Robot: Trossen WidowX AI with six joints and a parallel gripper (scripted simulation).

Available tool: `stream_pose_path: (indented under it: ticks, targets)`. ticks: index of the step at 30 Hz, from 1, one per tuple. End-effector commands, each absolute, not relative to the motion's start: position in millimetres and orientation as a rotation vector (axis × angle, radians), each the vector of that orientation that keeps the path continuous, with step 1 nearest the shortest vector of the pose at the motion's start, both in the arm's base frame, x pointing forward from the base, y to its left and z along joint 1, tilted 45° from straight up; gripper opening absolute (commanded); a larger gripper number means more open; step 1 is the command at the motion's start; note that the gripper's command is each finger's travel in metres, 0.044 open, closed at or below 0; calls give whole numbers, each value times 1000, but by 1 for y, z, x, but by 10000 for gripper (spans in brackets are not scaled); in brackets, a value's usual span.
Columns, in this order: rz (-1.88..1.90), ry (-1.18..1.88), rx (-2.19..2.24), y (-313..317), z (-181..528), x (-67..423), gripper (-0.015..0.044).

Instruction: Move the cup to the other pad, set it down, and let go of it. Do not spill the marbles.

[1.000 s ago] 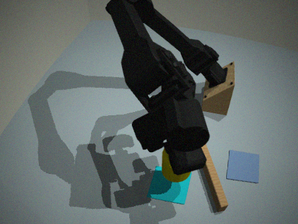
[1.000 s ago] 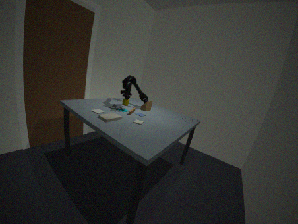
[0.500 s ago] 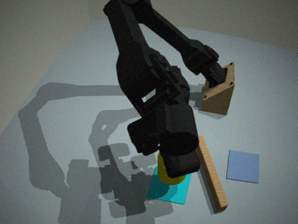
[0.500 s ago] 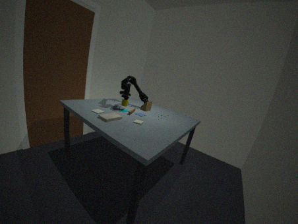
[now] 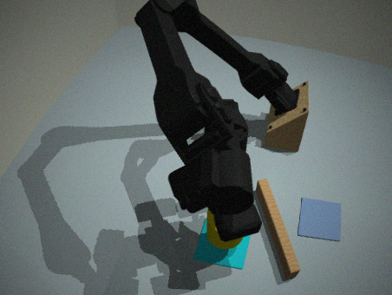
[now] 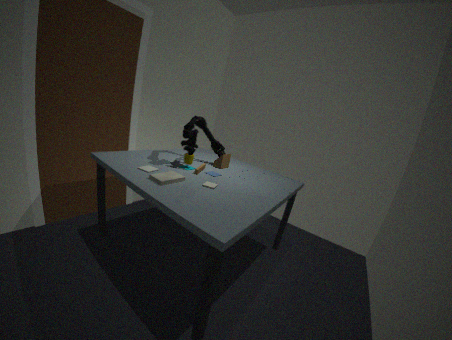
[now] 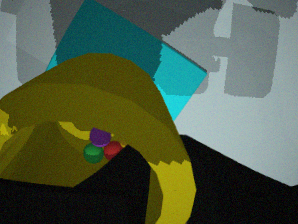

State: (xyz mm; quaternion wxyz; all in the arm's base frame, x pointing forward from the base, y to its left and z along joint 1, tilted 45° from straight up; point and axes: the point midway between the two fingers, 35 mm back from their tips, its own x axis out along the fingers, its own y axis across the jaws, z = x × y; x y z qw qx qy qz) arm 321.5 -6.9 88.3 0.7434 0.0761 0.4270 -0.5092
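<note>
My gripper point(image 5: 230, 230) is shut on the rim of a yellow cup point(image 5: 215, 238) point(image 6: 189, 158) point(image 7: 93, 103). The cup is upright over the cyan pad point(image 5: 212, 256) point(image 7: 173, 72) point(image 6: 189, 168); I cannot tell whether it touches the pad. In the wrist view three marbles, purple point(image 7: 100, 136), red point(image 7: 112, 149) and green point(image 7: 93, 153), lie inside the cup. The blue pad point(image 5: 319, 219) point(image 6: 213, 173) lies to the right, beyond a wooden bar point(image 5: 277, 227) point(image 6: 200, 168).
A wooden block point(image 5: 288, 119) point(image 6: 222, 160) holds the arm's base at the back right. In the exterior view a few flat pale slabs point(image 6: 166, 177) point(image 6: 148, 168) point(image 6: 210, 184) lie on the grey table point(image 6: 240, 200).
</note>
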Motion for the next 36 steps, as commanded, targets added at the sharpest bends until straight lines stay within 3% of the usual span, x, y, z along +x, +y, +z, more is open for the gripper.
stream_pose_path:
  ticks: [1,33,36]
  targets:
    - [-1119,937,158,-13,83,322,0]
    - [-1118,934,165,-28,69,324,0]
    - [-1118,934,165,-28,69,324,79]
